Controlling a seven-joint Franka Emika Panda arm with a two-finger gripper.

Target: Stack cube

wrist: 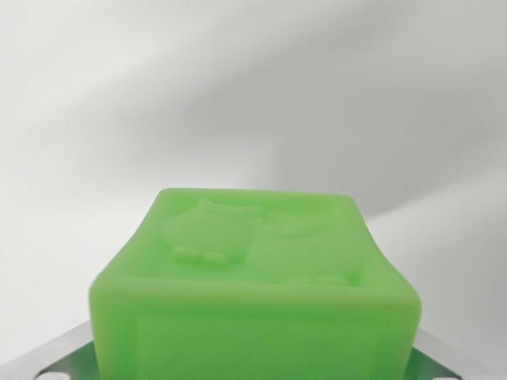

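1. Wrist view is basically filled at the bottom by one green cube (253,293), super close to the lens and a bit soft in focus.
2. The cube's top face has a raised rim around it and some embossed shapes inside, kind of like little animal figures, with the clearer one toward the wrist view's left.
3. Its near side face points at the camera and gets cut off by the bottom edge of the frame, so I can't see what it's sitting on.
4. Poking out just below the cube's two lower corners are shiny metal bits (67,360), which look like parts of the pincer, one on each side of the cube.
5. The fingertips themselves are hidden behind the cube, but the pincer is pinching it.
6. Behind and above the cube it's just a plain pale worktop (253,95) with soft grey shadows running diagonally.
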